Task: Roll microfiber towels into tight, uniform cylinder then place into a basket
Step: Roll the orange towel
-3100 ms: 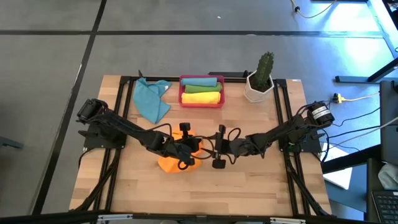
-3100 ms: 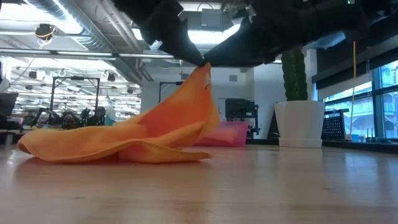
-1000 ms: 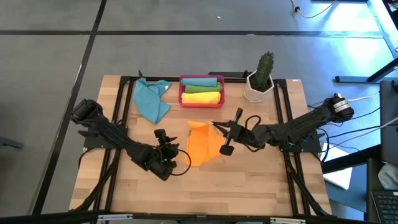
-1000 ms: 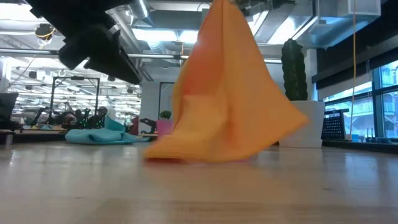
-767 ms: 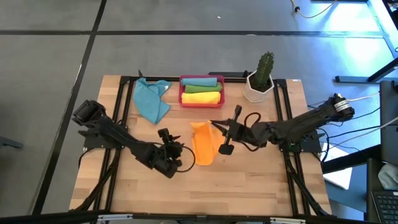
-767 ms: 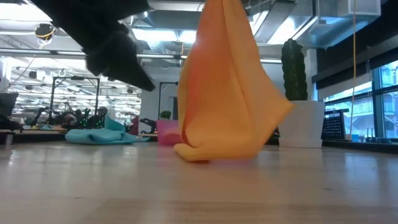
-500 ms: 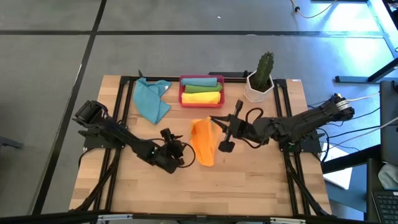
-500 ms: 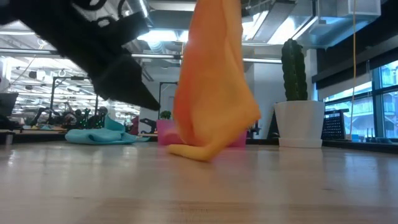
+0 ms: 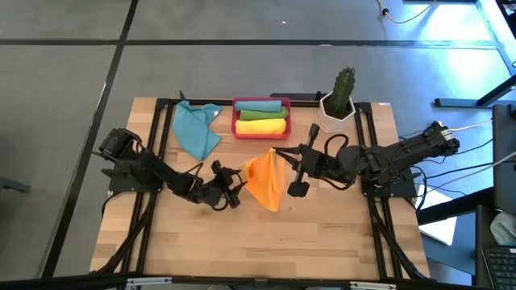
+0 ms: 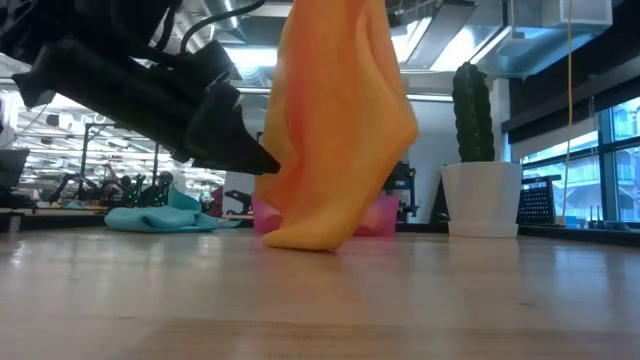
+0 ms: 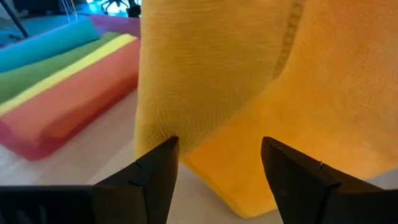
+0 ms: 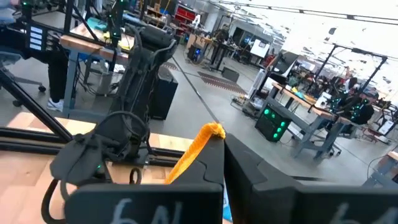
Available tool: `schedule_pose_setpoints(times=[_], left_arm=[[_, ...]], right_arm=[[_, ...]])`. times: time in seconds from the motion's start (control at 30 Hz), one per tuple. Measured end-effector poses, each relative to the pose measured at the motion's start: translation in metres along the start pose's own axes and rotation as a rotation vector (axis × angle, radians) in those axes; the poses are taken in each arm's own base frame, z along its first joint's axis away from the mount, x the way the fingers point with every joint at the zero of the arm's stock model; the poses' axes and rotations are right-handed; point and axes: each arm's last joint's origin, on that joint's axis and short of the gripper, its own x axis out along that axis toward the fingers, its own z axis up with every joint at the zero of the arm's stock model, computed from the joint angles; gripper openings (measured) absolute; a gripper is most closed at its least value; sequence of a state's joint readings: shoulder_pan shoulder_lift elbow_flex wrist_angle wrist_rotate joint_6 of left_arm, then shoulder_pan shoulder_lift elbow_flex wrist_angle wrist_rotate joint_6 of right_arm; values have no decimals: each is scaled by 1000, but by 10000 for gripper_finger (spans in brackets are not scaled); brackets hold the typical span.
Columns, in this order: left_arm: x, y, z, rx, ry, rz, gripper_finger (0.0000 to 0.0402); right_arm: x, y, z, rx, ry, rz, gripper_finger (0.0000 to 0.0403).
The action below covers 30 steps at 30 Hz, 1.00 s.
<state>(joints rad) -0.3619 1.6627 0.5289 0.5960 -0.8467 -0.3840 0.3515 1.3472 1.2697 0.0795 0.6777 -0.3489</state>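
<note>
Mid-surface: right gripper clenched on orange towel, dangling, bottom edge touching the wood; left gripper beside it, fingers spread, grasping nothing.

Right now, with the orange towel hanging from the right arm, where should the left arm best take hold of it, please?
Probably the lower hanging corner of the orange towel, approached from the left gripper's side: its open fingers already face the cloth, which hangs from the shut right gripper.
</note>
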Motion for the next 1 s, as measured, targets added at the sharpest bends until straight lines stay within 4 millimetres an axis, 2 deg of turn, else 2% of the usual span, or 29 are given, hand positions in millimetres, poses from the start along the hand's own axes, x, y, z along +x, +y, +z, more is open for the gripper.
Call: schedule_pose_setpoints(times=[0.2, 0.4, 0.63, 0.77, 1.0], left_arm=[[5, 6, 0, 73, 16, 30, 220], [3, 2, 4, 104, -24, 89, 220], [-1, -20, 31, -105, -121, 31, 219], [-8, -37, 46, -99, -158, -6, 218], [-22, -60, 72, -64, -230, 29, 216]], right_arm=[[0, 0, 0, -1, 0, 0, 3], [0, 0, 0, -17, -3, -1, 3], [0, 0, 0, -17, -3, -2, 3], [2, 1, -1, -19, 0, -3, 3], [8, 7, -7, -46, 34, -29, 3]])
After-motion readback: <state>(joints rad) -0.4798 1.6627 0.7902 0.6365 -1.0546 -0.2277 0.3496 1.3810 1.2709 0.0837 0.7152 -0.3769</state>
